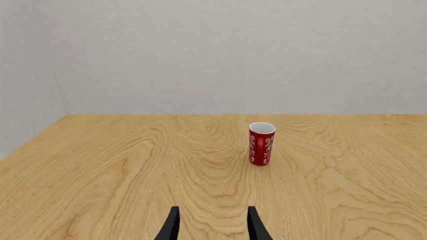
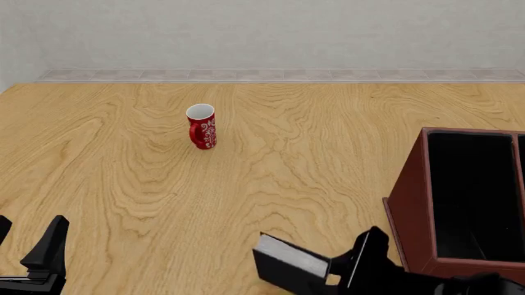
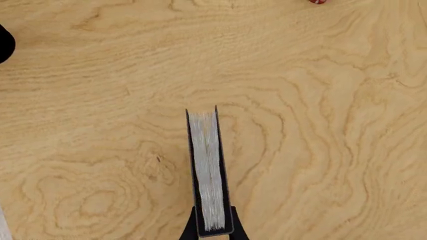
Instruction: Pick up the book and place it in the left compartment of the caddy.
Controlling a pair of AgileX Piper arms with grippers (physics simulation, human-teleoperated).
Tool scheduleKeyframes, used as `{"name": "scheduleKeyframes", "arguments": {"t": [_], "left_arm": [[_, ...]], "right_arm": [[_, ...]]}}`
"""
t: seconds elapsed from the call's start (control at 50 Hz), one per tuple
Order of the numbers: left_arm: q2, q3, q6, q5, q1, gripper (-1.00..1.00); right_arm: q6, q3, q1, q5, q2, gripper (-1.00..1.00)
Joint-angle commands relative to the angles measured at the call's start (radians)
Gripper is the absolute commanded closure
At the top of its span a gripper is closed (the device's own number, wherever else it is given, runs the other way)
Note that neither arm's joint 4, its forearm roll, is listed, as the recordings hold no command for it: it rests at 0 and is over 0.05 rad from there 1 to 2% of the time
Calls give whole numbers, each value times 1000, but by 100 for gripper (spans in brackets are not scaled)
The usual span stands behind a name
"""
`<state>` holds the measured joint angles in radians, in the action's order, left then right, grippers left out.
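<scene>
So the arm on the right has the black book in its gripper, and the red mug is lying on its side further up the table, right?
Not quite. The red mug is standing upright, open end up, not lying on its side; the front view shows it. The rest holds: the right gripper has the black book clamped between its fingers.

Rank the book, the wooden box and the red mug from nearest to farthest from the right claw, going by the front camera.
From the right gripper:
1. Book, clamped in it, sticking out leftward.
2. Caddy, just to its right.
3. Red mug, far ahead, to the left.
</scene>
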<state>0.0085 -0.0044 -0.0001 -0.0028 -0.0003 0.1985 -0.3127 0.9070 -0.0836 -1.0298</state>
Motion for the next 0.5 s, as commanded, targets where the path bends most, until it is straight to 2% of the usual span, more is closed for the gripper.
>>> {"name": "scheduleKeyframes", "arguments": {"t": [0.02, 0.28, 0.38, 0.44, 0.46, 0.5], "left_arm": [[0, 0, 0, 0, 0, -100], [0, 0, 0, 0, 0, -100], [0, 0, 0, 0, 0, -100], [0, 0, 0, 0, 0, -100], [0, 0, 0, 0, 0, -100], [0, 0, 0, 0, 0, -100]], "right_arm": [[-3, -45, -4, -47, 32, 100], [35, -103, -34, -112, 82, 100], [13, -145, -55, -136, 124, 100], [36, -157, -68, -153, 136, 100], [27, -169, -89, -163, 160, 100], [43, -168, -81, -185, 174, 100]]}}
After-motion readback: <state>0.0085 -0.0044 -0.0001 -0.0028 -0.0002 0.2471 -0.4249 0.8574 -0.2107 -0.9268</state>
